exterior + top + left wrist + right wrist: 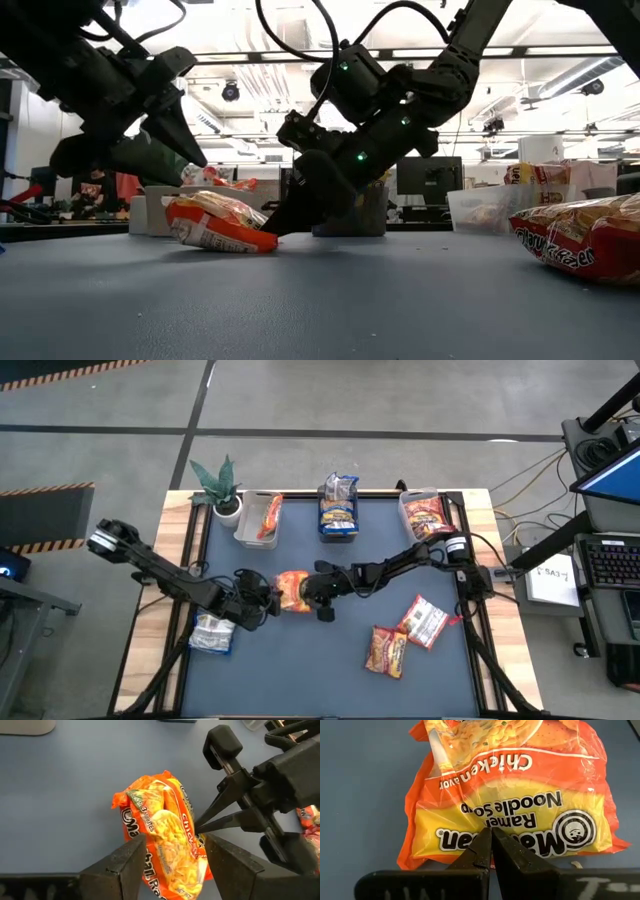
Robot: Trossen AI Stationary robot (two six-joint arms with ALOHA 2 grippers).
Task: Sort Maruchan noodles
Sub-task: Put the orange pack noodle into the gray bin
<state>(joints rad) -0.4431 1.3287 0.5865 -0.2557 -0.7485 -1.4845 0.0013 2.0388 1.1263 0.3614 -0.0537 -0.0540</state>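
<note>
I am looking down on the dark blue table (300,650), with both arms reaching in toward its middle. Along the 12 o'clock edge three bins (258,520) are sitting in a row: the one toward 11 o'clock is holding a red-orange packet (270,518), the middle one blue-yellow packets (339,508), and the one toward 1 o'clock red packets (428,516).

At the table's centre the orange chicken packet (291,591) is lying flat on the surface, and both arms are meeting over it. The left gripper (174,851) is coming in from 9 o'clock with its fingers partly open, one on each side of the packet's end; I cannot tell whether they are touching it. The right gripper (491,846) is arriving from 3 o'clock with its fingers pressed together, tips at the packet's edge; whether any film is caught between them I cannot tell.

Toward 5 o'clock two red packets (387,651) and (424,621) are lying just beside each other. At 8 o'clock, under the left arm, a silvery blue packet (211,633) is resting near the table's edge. A small potted plant (222,488) is standing at the 11 o'clock corner.
</note>
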